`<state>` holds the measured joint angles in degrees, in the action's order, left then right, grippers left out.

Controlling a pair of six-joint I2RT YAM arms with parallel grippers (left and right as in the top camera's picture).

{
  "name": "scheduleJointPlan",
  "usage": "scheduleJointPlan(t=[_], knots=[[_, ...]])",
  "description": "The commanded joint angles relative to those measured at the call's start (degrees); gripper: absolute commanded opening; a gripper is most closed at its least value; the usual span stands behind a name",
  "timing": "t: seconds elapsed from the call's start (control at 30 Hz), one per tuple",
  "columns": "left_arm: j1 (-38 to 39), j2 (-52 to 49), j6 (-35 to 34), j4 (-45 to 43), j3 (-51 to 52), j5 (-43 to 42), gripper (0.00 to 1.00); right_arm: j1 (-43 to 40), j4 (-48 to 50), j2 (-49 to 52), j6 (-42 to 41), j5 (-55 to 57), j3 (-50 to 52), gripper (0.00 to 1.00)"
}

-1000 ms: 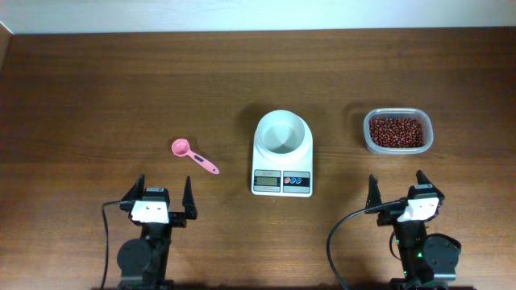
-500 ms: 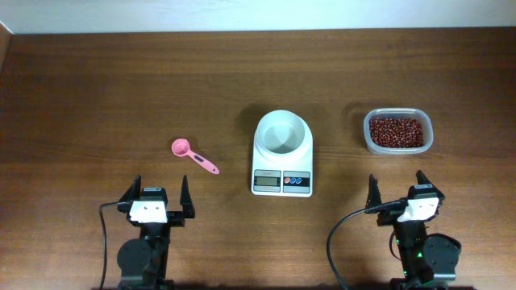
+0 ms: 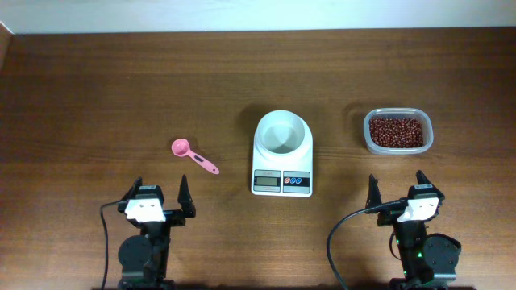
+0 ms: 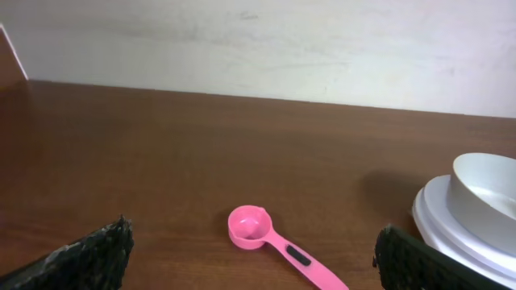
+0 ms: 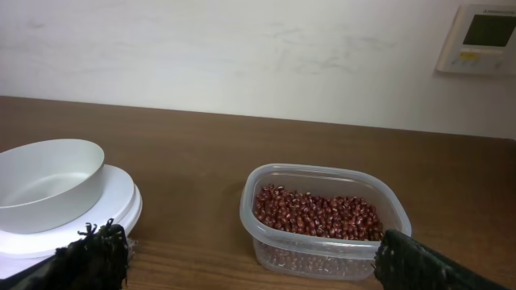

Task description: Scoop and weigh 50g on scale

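Right, overhead first: the scale (image 3: 281, 165) sits near the middle of the worktop (image 3: 97, 89), with its white bowl (image 3: 281, 133) on the platform and the display and blue and red buttons facing my arms. The bowl looks empty. To the scale's right, well apart from it, a clear tub (image 3: 397, 111) holds the beans (image 3: 396, 132), a dark red-brown heap covering its floor. To the scale's left lies a pink spoon (image 3: 194, 156), its cup end pointing away from the scale and its handle angled toward the front edge. The left end effector (image 3: 160, 187) sits near the front edge, below the spoon, spread wide with nothing in it. The right end effector (image 3: 396, 179) sits below the tub, likewise spread wide and empty.

From the left wrist I see two dark fingers (image 4: 89, 254) in the bottom corners, far apart. The spoon lies flat on the wood ahead between them, touching neither. The scale's platform and bowl show at the right edge.

From the right wrist, the fingertips (image 5: 97, 250) again frame the bottom corners, wide apart. The tub of beans stands ahead, right of centre, with the scale and bowl at the left, apart from it. Behind is a pale wall (image 5: 242, 56) with a small control panel (image 5: 486, 36) at the upper right.
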<state>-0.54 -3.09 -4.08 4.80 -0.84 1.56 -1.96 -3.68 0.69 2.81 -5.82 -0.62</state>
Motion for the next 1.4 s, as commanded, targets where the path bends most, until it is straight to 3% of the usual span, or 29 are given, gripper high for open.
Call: scheduleJointPlan(t=[0.0, 0.23, 0.43, 0.63, 0.9, 1.17, 1.27, 1.37], knots=[[-0.39, -0.17, -5.79, 2.03, -3.5, 1.22, 0.99, -0.33, -0.37, -0.48, -0.02, 0.7, 0.31, 0.99], [-0.39, -0.17, -6.08, 13.81, -13.4, 1.25, 0.99, -0.33, -0.37, -0.48, -0.02, 0.7, 0.28, 0.99], [-0.39, -0.17, -11.54, 29.44, -24.35, 1.07, 0.99, -0.33, -0.37, -0.48, -0.02, 0.7, 0.28, 0.99], [-0.37, -2.95, -16.59, 37.33, -31.26, 0.76, 0.99, -0.33, -0.37, -0.48, -0.02, 0.7, 0.28, 0.99], [-0.37, -17.66, -17.09, 37.29, -38.93, -5.01, 0.99, -0.33, -0.37, -0.48, -0.02, 0.7, 0.28, 0.99], [-0.39, -19.74, -17.11, 34.47, -38.95, -6.12, 0.99, -0.33, -0.37, -0.48, -0.02, 0.7, 0.28, 0.99], [-0.37, -19.76, -23.52, 31.87, -38.95, -3.5, 0.99, -0.33, -0.37, -0.48, -0.02, 0.7, 0.28, 0.99], [-0.39, -20.63, -25.57, 32.13, -38.97, -1.86, 0.99, -0.33, -0.37, -0.48, -0.02, 0.7, 0.28, 0.99]])
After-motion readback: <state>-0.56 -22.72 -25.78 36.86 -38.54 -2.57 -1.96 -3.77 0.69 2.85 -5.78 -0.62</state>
